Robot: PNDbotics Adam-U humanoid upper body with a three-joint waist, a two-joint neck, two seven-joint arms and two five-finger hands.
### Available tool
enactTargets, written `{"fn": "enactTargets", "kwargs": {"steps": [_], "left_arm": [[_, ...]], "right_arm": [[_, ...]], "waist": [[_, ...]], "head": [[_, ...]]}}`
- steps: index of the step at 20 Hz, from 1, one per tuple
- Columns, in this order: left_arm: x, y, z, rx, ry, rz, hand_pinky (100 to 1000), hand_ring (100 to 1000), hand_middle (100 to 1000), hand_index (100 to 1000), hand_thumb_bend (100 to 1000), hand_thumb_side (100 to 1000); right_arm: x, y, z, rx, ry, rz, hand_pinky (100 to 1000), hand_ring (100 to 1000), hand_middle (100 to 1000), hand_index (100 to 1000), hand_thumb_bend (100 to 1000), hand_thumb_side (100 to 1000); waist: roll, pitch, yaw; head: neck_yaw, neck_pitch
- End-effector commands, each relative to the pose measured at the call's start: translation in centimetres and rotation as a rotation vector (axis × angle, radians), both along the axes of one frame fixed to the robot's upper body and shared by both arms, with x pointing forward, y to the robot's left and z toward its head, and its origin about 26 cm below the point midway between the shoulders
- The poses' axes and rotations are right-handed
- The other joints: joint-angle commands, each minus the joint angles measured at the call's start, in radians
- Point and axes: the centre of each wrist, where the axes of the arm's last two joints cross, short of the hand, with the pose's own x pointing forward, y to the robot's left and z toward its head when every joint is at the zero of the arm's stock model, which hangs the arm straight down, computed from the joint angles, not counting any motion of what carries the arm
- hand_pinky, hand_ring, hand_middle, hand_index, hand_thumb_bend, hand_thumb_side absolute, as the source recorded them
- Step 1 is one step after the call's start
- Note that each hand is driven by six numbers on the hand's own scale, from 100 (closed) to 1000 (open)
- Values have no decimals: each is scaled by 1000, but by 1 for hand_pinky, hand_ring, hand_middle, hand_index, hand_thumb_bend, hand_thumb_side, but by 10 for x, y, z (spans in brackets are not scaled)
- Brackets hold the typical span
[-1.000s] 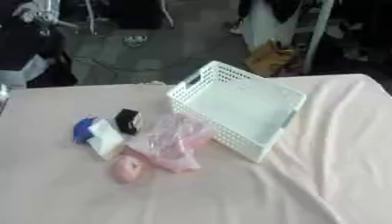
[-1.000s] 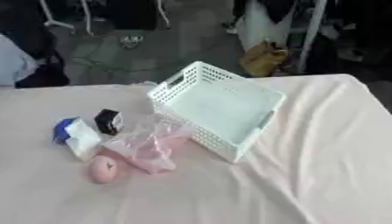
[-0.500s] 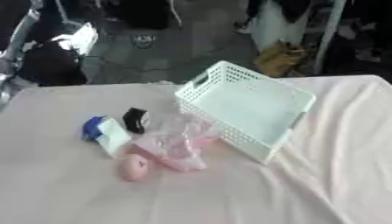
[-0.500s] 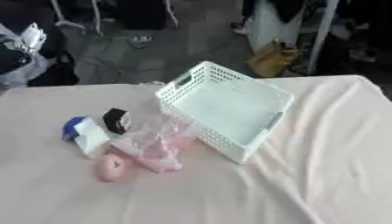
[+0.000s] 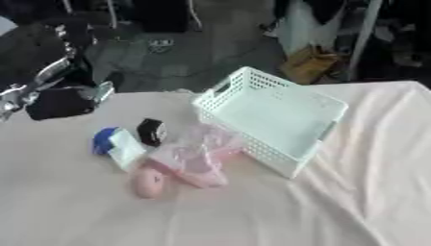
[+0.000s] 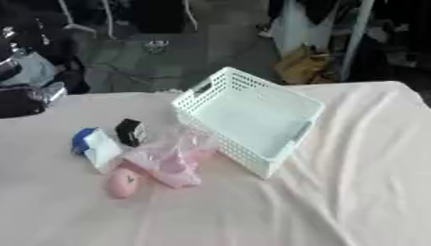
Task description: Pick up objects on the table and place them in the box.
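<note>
A white slotted basket (image 5: 252,146) stands tilted on the pink-covered table (image 5: 336,211), right of centre, with nothing inside. To its left lie a blue and white item (image 5: 118,144), a small black item (image 5: 151,131), a clear plastic bag with pink contents (image 5: 198,156) touching the basket's wall, and a round pink object (image 5: 149,182) nearest the front. My black and silver left arm comes in at the upper left; its hand (image 5: 59,103) is a dark blur above the table's far left edge, well apart from the objects. My right hand does not show.
Beyond the table's far edge is dark floor with clutter: a brown bag (image 5: 307,65), white poles (image 5: 363,36) and dark shapes. The cloth is wrinkled at the front right.
The whole picture has shifted, so the camera has moved. My left arm now shows at the left edge. The basket and the objects keep their places relative to each other.
</note>
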Motion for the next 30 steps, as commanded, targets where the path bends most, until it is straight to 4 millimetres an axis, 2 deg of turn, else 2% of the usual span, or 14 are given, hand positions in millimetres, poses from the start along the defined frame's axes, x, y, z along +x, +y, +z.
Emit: {"fn": "enactTargets", "kwargs": {"steps": [1,6,7,11,14,16,19,27,30], "left_arm": [[-4,0,6,76,72,-18,872,1000,981,1000,357,877],[-2,-4,-2,107,182,-40,862,999,978,1000,373,874],[-1,-5,-4,111,202,-45,850,977,950,1000,409,870],[7,-9,-16,116,299,-65,830,959,913,1000,462,854],[10,-11,-20,114,327,-84,817,947,902,1000,472,846],[12,-14,-22,109,343,-98,761,903,879,1000,483,837],[16,-19,-24,90,381,-112,776,953,915,1000,488,810],[28,-28,-33,72,469,-112,777,949,918,1000,499,779],[34,-27,-42,74,499,-97,821,974,913,1000,514,778]], "right_arm": [[-3,-1,9,-30,-19,-2,856,941,876,908,100,816],[-3,0,7,-34,-8,2,855,940,874,906,100,814],[-3,0,7,-35,-6,3,855,940,872,905,100,812],[-3,2,6,-35,4,14,854,939,869,902,100,804],[-3,3,6,-33,7,18,854,938,868,901,100,803],[-3,3,6,-32,9,22,854,938,866,899,100,800],[-3,4,6,-30,12,25,853,937,863,898,100,797],[-2,5,6,-24,19,30,853,936,861,897,100,795],[-2,5,6,-19,18,30,853,936,861,894,100,790]], "waist": [[14,-27,2],[18,-32,0],[19,-34,0],[23,-39,-6],[24,-39,-8],[24,-40,-10],[24,-42,-11],[24,-43,-16],[25,-45,-19]], "head": [[-2,4],[-8,3],[-8,4],[-3,5],[-1,4],[0,9],[2,14],[9,19],[16,24]]}}
